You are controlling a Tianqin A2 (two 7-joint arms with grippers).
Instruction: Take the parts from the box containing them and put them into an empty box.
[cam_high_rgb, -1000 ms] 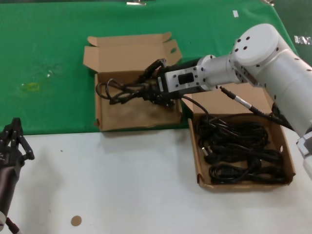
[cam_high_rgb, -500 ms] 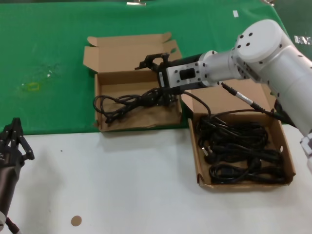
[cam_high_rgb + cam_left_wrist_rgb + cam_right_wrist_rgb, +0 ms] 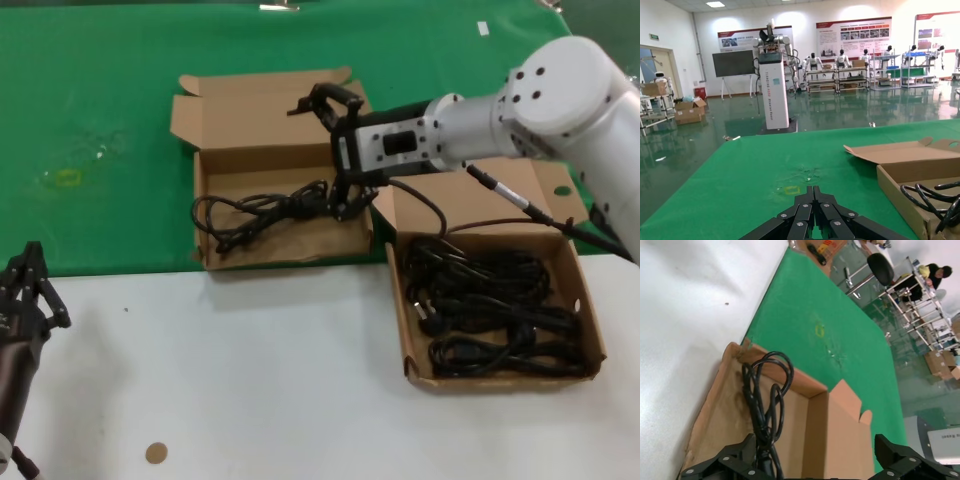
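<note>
The empty box, the smaller carton on the green cloth, now holds one coiled black cable lying loose on its floor. My right gripper hovers over that box's right end, open, nothing between its fingers; one finger is near the cable's plug end. The right wrist view shows the same cable on the cardboard floor below the spread right gripper. The box containing them sits at the right with several black cable bundles. My left gripper rests shut at the lower left, also seen as the left gripper.
The smaller box's lid stands open at the back, the larger box's lid behind it. Green cloth covers the far half, white table the near half. A small brown disc lies near the front edge.
My right gripper opened and let go of the cable, which dropped onto the smaller box's floor. The gripper then rose and drew back to the right.
</note>
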